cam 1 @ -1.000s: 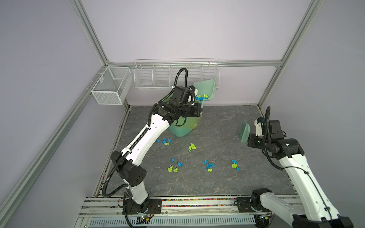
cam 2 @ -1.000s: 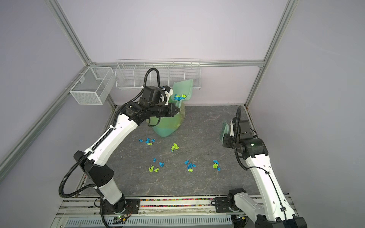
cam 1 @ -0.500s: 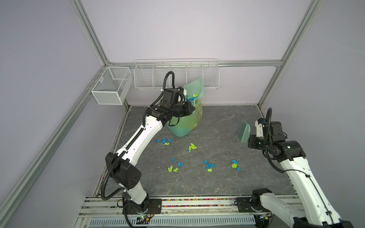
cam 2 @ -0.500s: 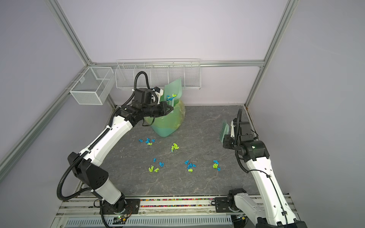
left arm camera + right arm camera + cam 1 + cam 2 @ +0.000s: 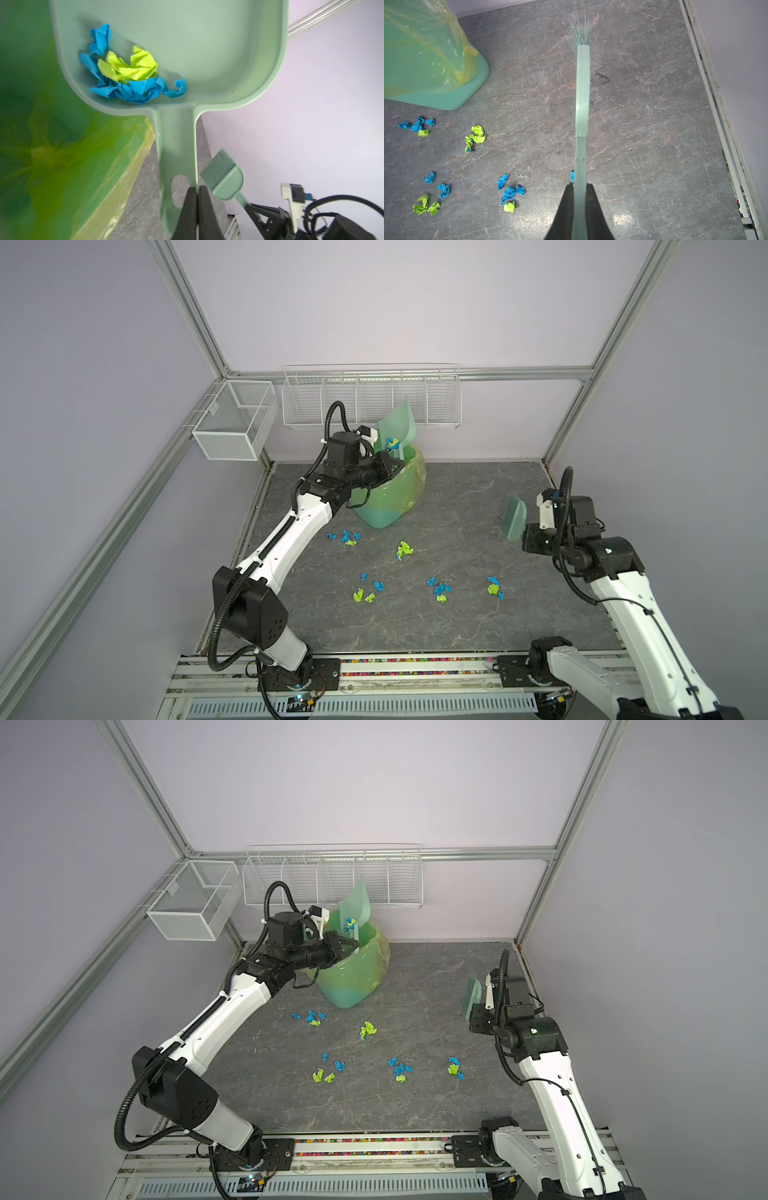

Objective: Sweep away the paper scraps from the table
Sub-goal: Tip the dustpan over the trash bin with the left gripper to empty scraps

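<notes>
We are at the emptying step. The left pincer (image 5: 197, 188) pinches the handle of the dustpan (image 5: 207, 52) and holds the pan over the bin (image 5: 395, 502) at the back of the bench (image 5: 478, 626). A few paper scraps (image 5: 128, 72), blue and lime-green, lie in the pan at its handle end. The pan's open edge points upward, so we judge that nothing can slide out yet. The right pincer (image 5: 580, 185) pinches the brush (image 5: 582, 93) by its handle, and the brush seems lifted clear of the right side of the bench. Other paper scraps (image 5: 403, 549) lie in small groups on the middle of the bench. The next move, we think, calls for tipping the open edge down over the bin mouth, slowly, so that the light wads fall inside and not beside it.
</notes>
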`<move>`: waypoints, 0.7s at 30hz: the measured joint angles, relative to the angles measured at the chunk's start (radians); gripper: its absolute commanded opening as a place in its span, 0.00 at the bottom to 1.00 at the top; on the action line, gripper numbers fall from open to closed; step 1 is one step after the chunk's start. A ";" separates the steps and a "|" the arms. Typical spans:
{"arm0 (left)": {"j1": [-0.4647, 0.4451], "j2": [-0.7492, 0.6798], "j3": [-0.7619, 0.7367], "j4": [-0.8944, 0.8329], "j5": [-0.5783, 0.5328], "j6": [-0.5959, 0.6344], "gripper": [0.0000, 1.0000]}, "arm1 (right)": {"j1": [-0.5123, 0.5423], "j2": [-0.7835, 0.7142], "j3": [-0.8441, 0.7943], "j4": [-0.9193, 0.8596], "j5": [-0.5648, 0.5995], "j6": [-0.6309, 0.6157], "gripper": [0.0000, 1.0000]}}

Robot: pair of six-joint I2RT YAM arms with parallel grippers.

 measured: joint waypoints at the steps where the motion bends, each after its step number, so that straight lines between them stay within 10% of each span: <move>1: 0.011 0.000 -0.021 0.034 0.017 -0.025 0.00 | 0.000 0.000 0.000 0.000 0.000 0.000 0.07; 21: 0.106 0.067 -0.311 0.879 0.257 -0.623 0.00 | 0.000 0.002 0.000 0.000 0.000 -0.003 0.07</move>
